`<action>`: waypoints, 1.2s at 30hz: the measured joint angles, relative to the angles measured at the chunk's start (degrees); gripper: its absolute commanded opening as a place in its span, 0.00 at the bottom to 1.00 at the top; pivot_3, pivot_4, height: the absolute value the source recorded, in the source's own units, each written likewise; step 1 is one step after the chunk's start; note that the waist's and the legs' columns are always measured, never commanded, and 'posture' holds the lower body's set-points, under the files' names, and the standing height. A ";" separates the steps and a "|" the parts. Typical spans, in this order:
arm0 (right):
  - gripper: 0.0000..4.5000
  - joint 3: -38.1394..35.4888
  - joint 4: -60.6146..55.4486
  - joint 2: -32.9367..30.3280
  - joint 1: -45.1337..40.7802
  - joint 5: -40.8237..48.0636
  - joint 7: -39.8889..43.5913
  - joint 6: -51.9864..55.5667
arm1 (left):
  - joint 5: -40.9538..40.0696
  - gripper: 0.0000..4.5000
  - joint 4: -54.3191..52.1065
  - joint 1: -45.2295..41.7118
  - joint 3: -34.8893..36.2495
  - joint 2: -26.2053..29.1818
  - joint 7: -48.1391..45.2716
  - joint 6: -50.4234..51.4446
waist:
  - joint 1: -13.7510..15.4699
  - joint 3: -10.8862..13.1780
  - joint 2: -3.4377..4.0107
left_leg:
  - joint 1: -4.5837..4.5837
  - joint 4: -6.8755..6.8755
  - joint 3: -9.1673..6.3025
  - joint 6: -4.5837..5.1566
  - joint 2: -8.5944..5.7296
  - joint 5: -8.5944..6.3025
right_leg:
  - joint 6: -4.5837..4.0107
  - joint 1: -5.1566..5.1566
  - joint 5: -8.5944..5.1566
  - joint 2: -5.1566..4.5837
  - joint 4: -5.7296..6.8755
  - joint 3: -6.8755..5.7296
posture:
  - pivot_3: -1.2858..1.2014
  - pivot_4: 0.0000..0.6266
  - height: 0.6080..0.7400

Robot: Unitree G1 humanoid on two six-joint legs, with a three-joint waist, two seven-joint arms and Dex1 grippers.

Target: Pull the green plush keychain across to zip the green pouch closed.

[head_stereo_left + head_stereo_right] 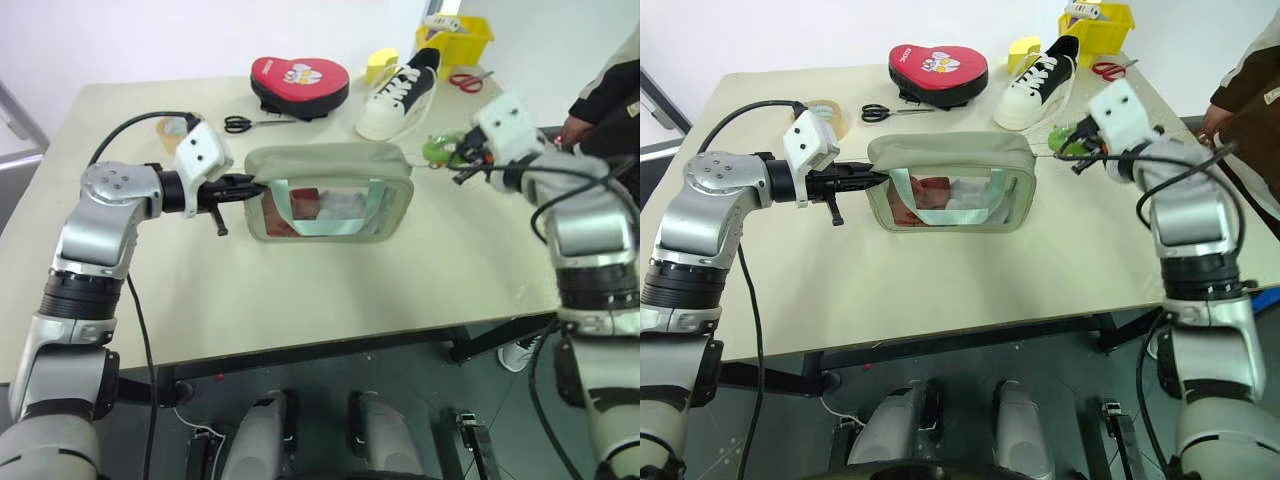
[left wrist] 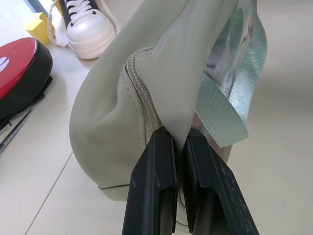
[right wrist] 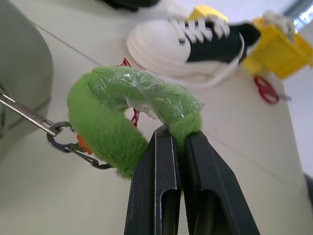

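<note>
Green plush keychain [image 3: 132, 110] pinched in right claw [image 3: 178, 134]; left claw [image 2: 177, 142] clamps green pouch [image 1: 330, 190] end, hiding zipper end.

Arms: silver-grey metallic segments with black bands at the joints. A round silver joint housing behind the left gripper [image 1: 240, 186] has small dark screw holes on its face. White boxy camera module sits on each wrist just behind the gripper, dark dots on its casing. Black cable loops from each module back along the forearm. Right gripper [image 3: 177, 142] fingers [image 3: 154, 196]: flat matte-black bars with recessed slots.
</note>
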 measured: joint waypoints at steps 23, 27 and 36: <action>0.92 -1.65 -1.71 6.97 4.21 9.70 1.80 7.17 | -0.84 0.56 -3.45 1.38 0.59 0.92 2.06 5.20 | 0.27 0.07 0.08 | -0.04 0.24 -0.03 0.12 0.01 -0.01 | 0.14 0.10 0.06 0.32 0.02 -0.10 | 0.52 0.24 1.00; 1.00 -3.97 -9.39 -7.17 -1.49 14.67 12.74 11.78 | -2.30 0.99 -1.74 0.56 1.73 2.15 0.76 5.75 | 0.19 0.07 0.06 | 0.00 0.21 -0.04 0.14 0.09 -0.04 | 0.02 0.12 -0.01 0.34 -0.03 -0.10 | 0.52 0.24 1.00; 1.00 -7.71 -24.52 -13.55 -6.48 37.24 26.67 30.21 | -10.53 0.99 -0.27 -5.22 8.37 6.60 -1.34 15.29 | 0.01 0.05 0.01 | 0.00 0.19 -0.03 0.14 0.20 -0.07 | 0.01 0.08 -0.02 0.20 -0.05 -0.08 | 0.52 0.24 1.00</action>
